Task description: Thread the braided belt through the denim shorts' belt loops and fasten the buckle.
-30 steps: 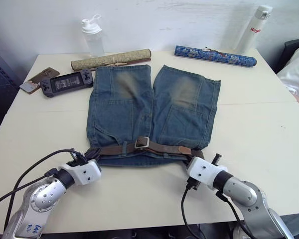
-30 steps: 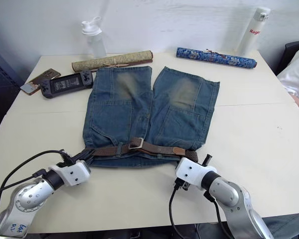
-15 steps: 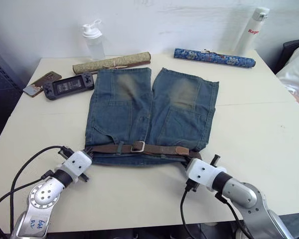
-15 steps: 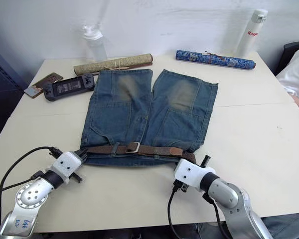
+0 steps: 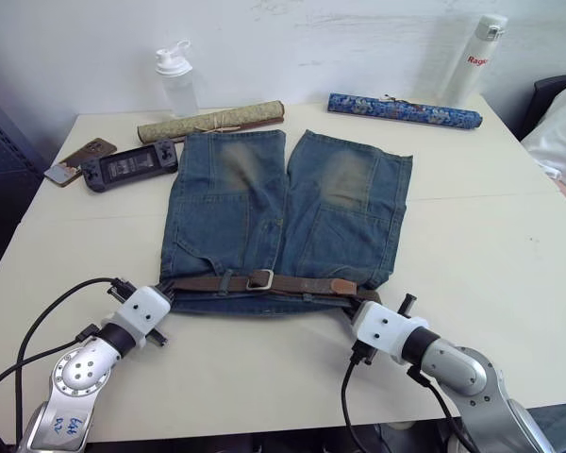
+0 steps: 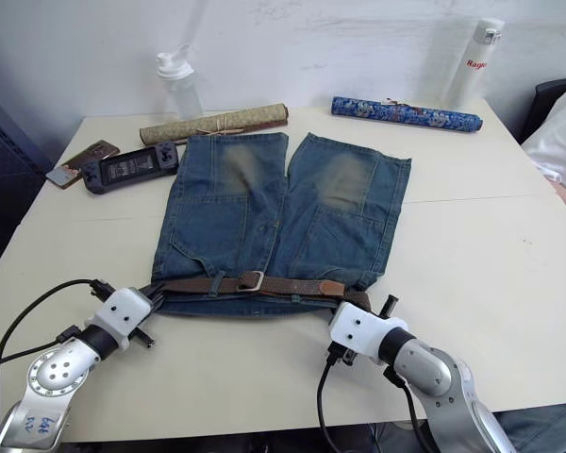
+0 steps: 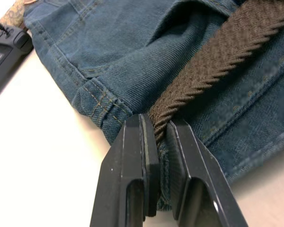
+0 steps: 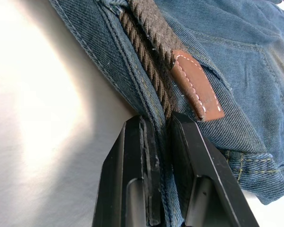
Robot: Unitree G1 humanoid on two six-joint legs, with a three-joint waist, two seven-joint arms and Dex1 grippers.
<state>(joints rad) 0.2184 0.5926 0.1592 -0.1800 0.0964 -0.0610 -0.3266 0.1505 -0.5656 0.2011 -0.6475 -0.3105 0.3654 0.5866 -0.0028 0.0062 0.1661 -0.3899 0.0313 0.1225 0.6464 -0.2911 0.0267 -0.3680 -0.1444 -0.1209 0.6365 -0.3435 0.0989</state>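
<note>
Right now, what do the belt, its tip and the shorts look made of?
Braided belt: woven brown cord, matte; plaited strands show. Belt tip: looks like tan leather, smooth, with white edge stitching. Denim shorts: faded blue denim; twill weave and yellow seams visible.

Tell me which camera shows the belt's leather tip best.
The right wrist view: the leather tip fills the middle, stitching visible, lying on the shorts just beyond the right claw. The head views show it as a small tan patch. The left wrist view shows braided strap instead.
</note>
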